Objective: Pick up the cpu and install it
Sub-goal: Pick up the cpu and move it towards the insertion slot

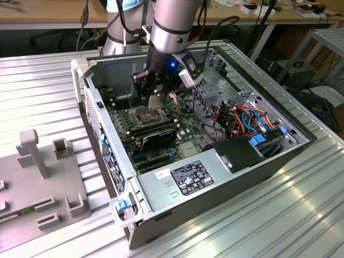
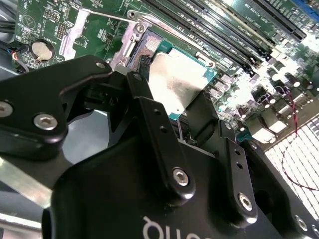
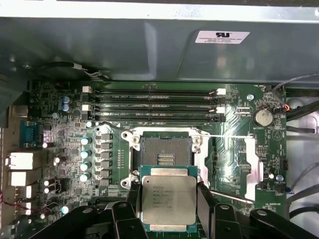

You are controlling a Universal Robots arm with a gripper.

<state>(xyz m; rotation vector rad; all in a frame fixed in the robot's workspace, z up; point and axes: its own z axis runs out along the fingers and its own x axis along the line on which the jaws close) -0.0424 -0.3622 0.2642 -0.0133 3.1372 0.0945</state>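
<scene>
Black gripper (image 2: 169, 94) is pinching the cpu (image 3: 168, 199) by two opposite edges, holding it metal face up, close over the open socket (image 3: 166, 152), not yet seated. Memory slots (image 3: 154, 104) are beyond the socket on the green motherboard (image 3: 60, 134), inside the open computer case (image 1: 102, 123).

Exterior view high over case (image 1: 177, 215); both wrist views close above socket (image 3: 166, 152).

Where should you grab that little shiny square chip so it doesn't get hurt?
Probably by two opposite thin edges, coming from above its flat silvery face, as the gripper holds the cpu now. It is thin and flat, so only the edges offer a grip, leaving its underside free.
</scene>
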